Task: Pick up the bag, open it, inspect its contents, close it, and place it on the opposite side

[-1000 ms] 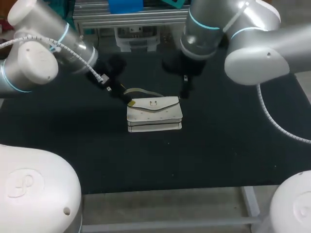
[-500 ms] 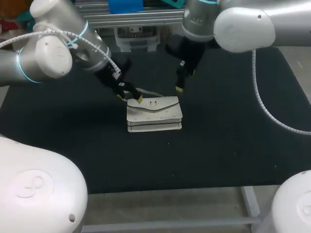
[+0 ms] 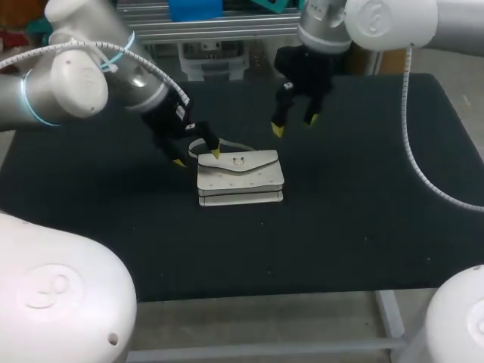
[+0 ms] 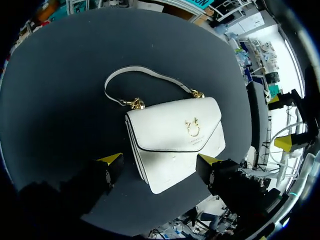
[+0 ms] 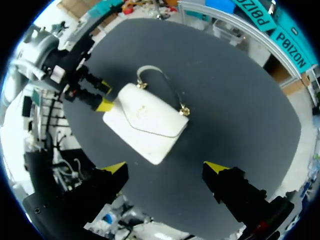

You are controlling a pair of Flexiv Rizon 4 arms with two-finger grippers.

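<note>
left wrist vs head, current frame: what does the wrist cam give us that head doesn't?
Left wrist only: the strap's full loop and its gold fittings. Head only: the left arm and the table's front edge; the strap is partly hidden behind the left gripper. Both: white bag lying flat, flap closed, left gripper open by it, right gripper open and apart.

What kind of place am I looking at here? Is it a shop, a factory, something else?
Most likely a robotics lab or test bench: two robot arms hold the left claw and right claw open above a white handbag lying on a black table.
</note>
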